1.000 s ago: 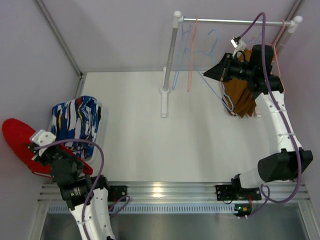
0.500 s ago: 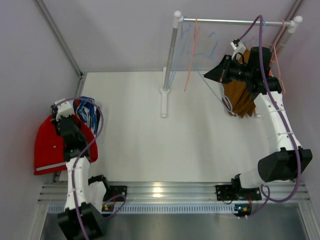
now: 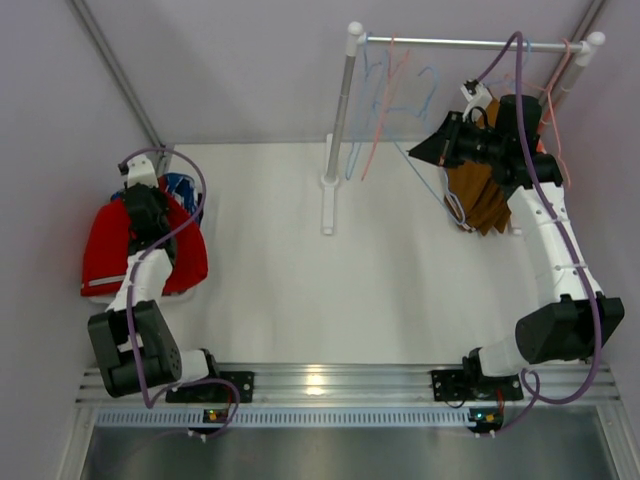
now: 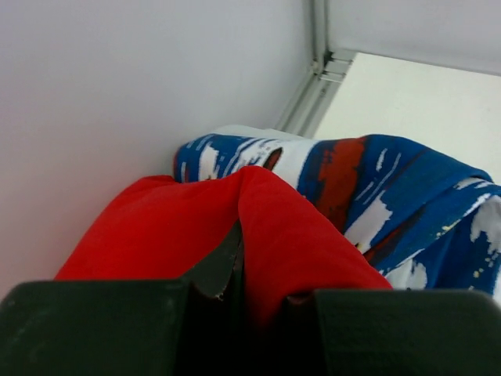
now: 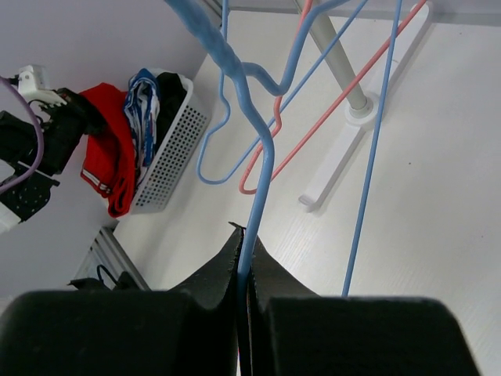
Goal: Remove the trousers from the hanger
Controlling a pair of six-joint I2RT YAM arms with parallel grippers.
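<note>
Trousers (image 4: 149, 235) look plain red, creased, possibly pinched.

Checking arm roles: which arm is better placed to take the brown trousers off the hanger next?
Right. The right gripper pinches a blue hanger beside the brown trousers; the left gripper is far off at the basket, shut on red trousers.

The red trousers (image 4: 156, 235) are soft matt cloth, smooth with a few creases. The blue patterned trousers (image 4: 423, 196) at their 1 o'clock are printed matt cloth. The basket (image 5: 168, 150) is white perforated plastic. The blue hanger (image 5: 264, 168) looks smooth and faintly glossy. The rail (image 3: 440, 41) at 12 o'clock looks like metal. The table (image 3: 330, 300) is matt white. The brown trousers (image 3: 485, 200) at 2 o'clock are dull cloth.
</note>
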